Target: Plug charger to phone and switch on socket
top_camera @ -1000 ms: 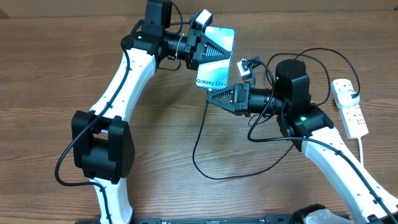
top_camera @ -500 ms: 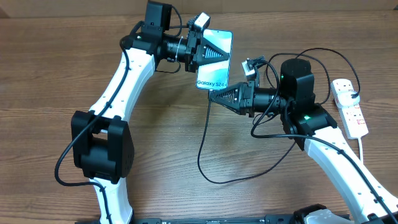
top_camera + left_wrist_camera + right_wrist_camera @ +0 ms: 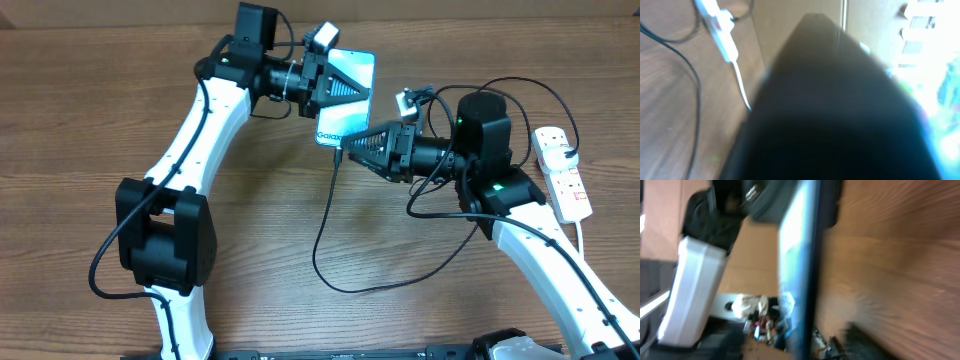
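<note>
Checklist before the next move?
1. Left gripper shut on phone: ok.
2. Charger tip seated in phone's lower edge: cannot tell, right gripper covers that spot.
3. Right gripper off charger: ok.
4. Charger slack: ok, loose loop on table.
5. Socket switches uncovered: ok.
6. Socket switched on: cannot tell, too small.
</note>
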